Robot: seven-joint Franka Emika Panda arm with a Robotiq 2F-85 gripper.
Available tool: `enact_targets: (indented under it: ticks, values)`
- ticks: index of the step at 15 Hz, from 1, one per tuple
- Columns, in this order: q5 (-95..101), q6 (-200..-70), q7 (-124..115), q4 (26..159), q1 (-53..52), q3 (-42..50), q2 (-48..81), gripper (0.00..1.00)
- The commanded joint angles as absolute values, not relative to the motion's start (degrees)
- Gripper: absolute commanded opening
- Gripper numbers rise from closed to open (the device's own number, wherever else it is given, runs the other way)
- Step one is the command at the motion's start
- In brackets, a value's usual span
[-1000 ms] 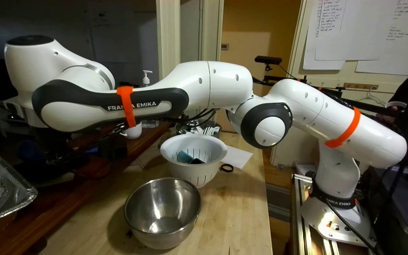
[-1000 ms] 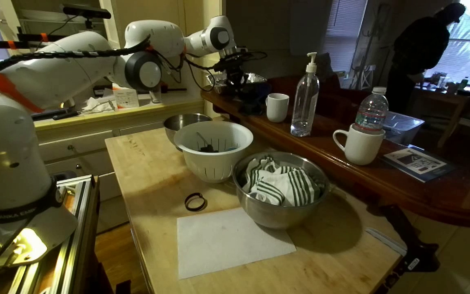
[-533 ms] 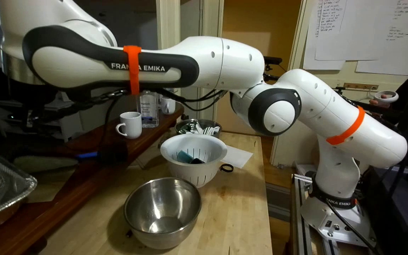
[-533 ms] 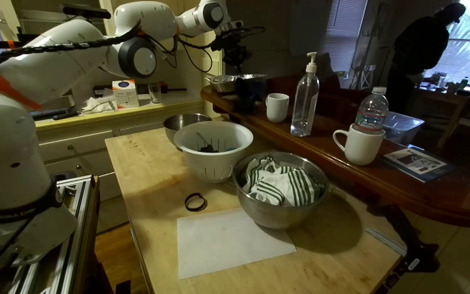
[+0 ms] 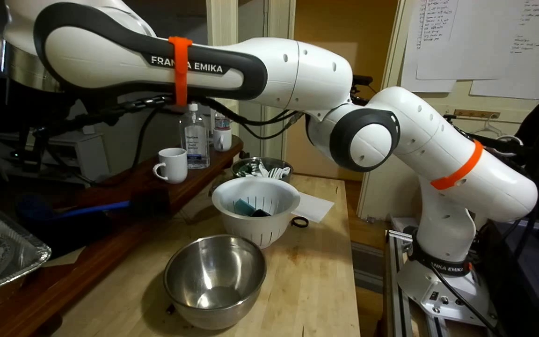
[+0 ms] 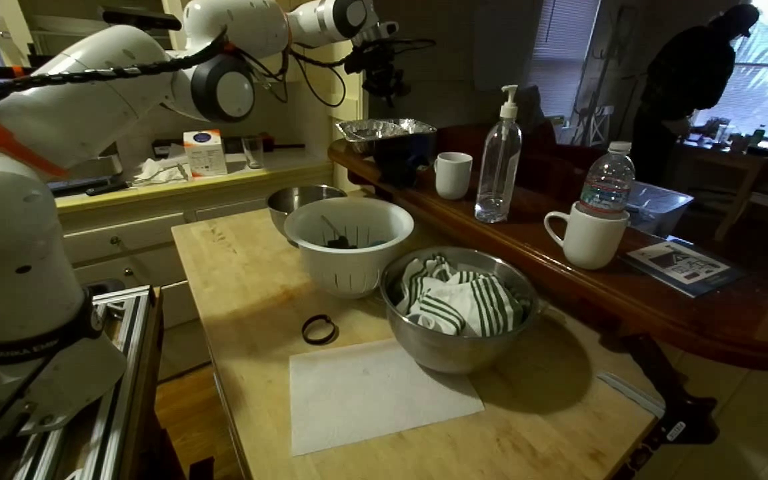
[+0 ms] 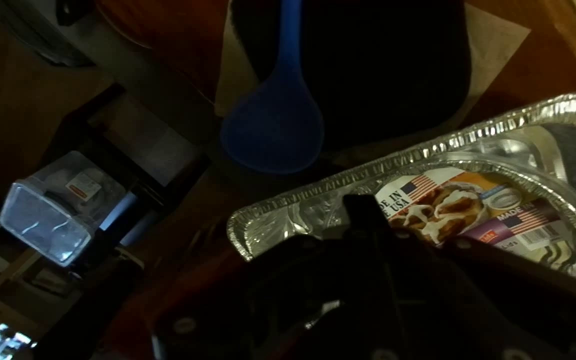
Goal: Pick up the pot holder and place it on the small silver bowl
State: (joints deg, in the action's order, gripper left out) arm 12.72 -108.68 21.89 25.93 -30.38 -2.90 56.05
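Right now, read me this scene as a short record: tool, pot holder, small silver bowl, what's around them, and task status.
tool: raised; jaws look shut, no held item visible
pot holder: dark pad, lying over paper on the ledge
blue ladle: overlaps the pot holder in the wrist view
small silver bowl: upright on the table, empty
white colander: near that bowl, holding a teal item
striped cloth: in another steel bowl
foil tray: next to the pot holder
status: pot holder not yet on the small silver bowl
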Motion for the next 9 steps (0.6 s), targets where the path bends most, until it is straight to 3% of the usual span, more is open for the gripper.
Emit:
enact_targets:
  ticks: [1, 4, 5, 6, 9]
  values:
    - [8.5, -102.7, 28.2, 25.0, -28.9, -6.4, 57.8, 0.0]
    - [7.6, -95.5, 32.0, 23.7, -28.8, -7.3, 59.9, 0.0]
    - [8.4, -93.3, 33.0, 24.4, -29.0, -6.7, 59.9, 0.26]
    - [9.8, -90.2, 33.8, 25.2, -29.5, -5.6, 59.9, 0.27]
    - [13.1, -82.7, 35.1, 24.8, -30.8, -3.1, 61.3, 0.49]
